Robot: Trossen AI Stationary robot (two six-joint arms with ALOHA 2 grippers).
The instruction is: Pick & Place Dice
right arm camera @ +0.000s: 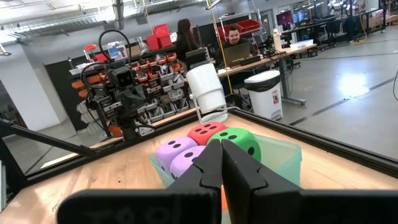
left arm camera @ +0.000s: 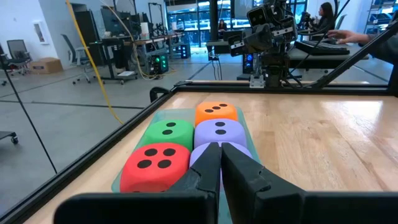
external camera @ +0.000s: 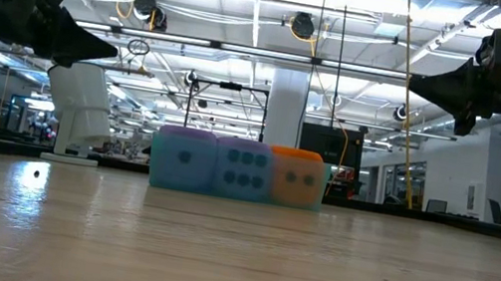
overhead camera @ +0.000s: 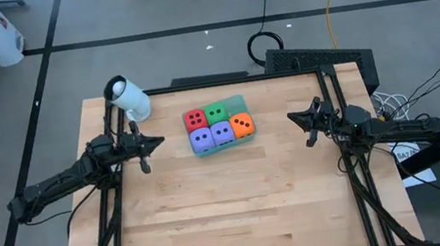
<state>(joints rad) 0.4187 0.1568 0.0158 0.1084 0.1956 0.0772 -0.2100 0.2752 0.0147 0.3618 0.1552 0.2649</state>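
Observation:
Five dice sit packed together in a flat teal tray (overhead camera: 237, 102) at the table's far middle. The red one (overhead camera: 194, 119) and the green one (overhead camera: 216, 112) form the far row. Two purple-blue dice (overhead camera: 202, 140) (overhead camera: 222, 133) and the orange one (overhead camera: 242, 124) form the near row. My left gripper (overhead camera: 156, 142) hovers level to the left of the tray, shut and empty, pointing at the dice (left arm camera: 220, 148). My right gripper (overhead camera: 292, 118) hovers level to the right of the tray, also shut and empty (right arm camera: 221, 144). Both are well above the tabletop in the low view.
A white cylindrical device on a stand (overhead camera: 127, 97) sits at the table's far left corner. Black frame rails (overhead camera: 343, 166) run along the table's sides. Bare wood (overhead camera: 233, 216) fills the near half. People sit at desks (right arm camera: 233, 34) beyond the table.

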